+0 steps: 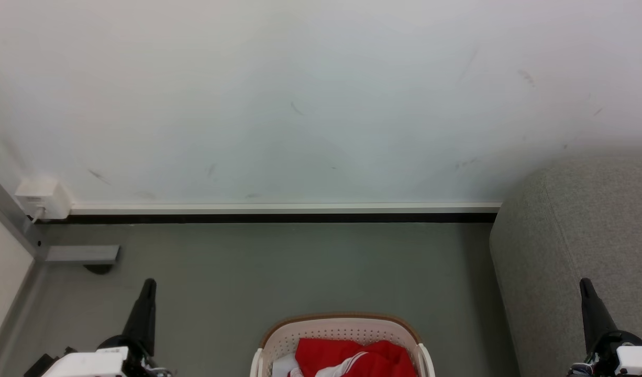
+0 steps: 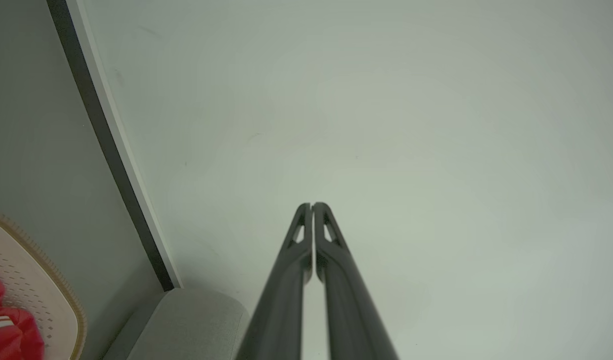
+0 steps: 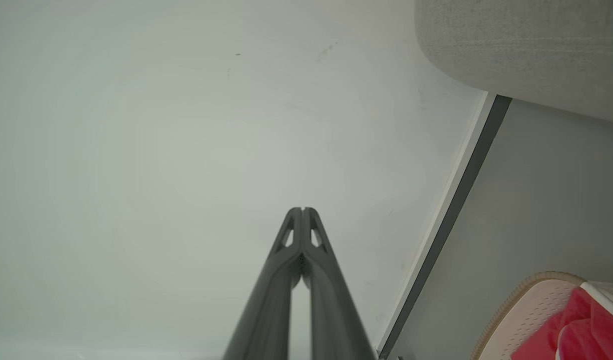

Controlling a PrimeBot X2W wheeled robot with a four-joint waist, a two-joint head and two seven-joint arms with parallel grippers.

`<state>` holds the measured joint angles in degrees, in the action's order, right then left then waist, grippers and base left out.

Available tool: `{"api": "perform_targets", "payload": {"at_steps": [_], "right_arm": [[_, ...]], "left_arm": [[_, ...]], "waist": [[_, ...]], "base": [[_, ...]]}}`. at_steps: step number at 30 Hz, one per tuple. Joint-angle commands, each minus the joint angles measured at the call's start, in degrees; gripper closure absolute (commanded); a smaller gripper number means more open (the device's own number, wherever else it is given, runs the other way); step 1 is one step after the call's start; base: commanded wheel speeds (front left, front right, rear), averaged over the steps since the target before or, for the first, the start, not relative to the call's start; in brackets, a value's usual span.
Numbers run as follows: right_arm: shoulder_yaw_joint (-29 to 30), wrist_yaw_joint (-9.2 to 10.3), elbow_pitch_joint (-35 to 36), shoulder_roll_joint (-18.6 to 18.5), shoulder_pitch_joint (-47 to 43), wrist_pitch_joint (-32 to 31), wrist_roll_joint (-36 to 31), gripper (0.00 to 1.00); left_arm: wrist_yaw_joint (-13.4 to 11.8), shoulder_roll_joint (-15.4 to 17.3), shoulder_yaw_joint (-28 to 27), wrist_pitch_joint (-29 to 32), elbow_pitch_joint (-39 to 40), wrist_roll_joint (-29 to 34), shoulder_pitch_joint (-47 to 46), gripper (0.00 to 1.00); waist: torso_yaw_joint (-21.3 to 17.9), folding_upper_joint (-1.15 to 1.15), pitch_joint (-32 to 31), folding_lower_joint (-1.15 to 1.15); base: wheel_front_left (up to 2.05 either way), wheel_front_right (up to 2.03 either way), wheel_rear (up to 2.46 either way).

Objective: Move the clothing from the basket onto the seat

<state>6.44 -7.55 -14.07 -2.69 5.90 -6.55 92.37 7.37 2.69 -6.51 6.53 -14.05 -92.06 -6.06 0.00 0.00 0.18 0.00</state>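
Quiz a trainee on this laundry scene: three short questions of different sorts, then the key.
1. Fill in: from the robot's side, the seat stands to the ____ of the basket.
2. The red clothing lies: A) on the seat, B) in the basket, C) half on each.
3. True or false: the left hand and the right hand are both open.
Key: 1 right; 2 B; 3 false.

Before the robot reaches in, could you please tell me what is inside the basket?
The basket holds crumpled red clothing with white stripes. The fabric covers the basket's floor, so anything beneath it is hidden, and the picture's edge cuts off the near part.
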Motion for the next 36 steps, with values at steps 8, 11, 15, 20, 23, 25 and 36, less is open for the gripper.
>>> {"api": "perform_targets", "payload": {"at_steps": [8,11,15,20,23,25,36], "right_arm": [[0.18,0.13,0.19,-0.41,0.73,-0.12,0.09,1.0],[0.18,0.13,0.19,-0.41,0.73,-0.12,0.09,1.0],[0.18,0.13,0.19,-0.41,0.73,-0.12,0.09,1.0],[-0.13,0.0,-0.94,0.34,-0.68,0.08,-0.01,0.0],[-0.41,0.0,-0.61,0.22,-0.95,0.58,-0.5,0.0],[-0.76,0.0,-0.38,-0.01,-1.15,1.06,-1.15,0.0],[-4.13,0.02,0.44,-2.74,-1.36,4.64,-8.95,0.0]], "left_arm": [[0.28,0.4,-0.13,0.17,0.18,-0.69,-0.4,1.0],[0.28,0.4,-0.13,0.17,0.18,-0.69,-0.4,1.0],[0.28,0.4,-0.13,0.17,0.18,-0.69,-0.4,1.0],[-0.19,-0.29,0.12,-0.13,-0.91,0.03,0.68,0.0],[-0.17,-0.27,0.78,-1.04,-0.82,0.2,0.74,0.0],[-0.16,-0.25,1.07,-1.64,-0.79,0.39,0.79,0.0],[-0.45,-0.16,1.41,-4.65,-1.29,6.69,0.57,0.0]], "waist": [[0.0,0.0,0.0,0.0],[0.0,0.0,0.0,0.0],[0.0,0.0,0.0,0.0],[0.0,0.0,0.01,0.0],[0.03,0.0,0.01,0.0],[0.05,0.0,0.02,0.0],[0.12,0.0,0.04,0.0]], "base": [[0.0,0.0,0.0],[0.0,0.0,0.0],[0.0,0.0,0.0],[0.0,0.0,0.0],[0.0,0.0,0.0],[0.0,0.0,0.0],[0.0,0.0,0.0]]}}
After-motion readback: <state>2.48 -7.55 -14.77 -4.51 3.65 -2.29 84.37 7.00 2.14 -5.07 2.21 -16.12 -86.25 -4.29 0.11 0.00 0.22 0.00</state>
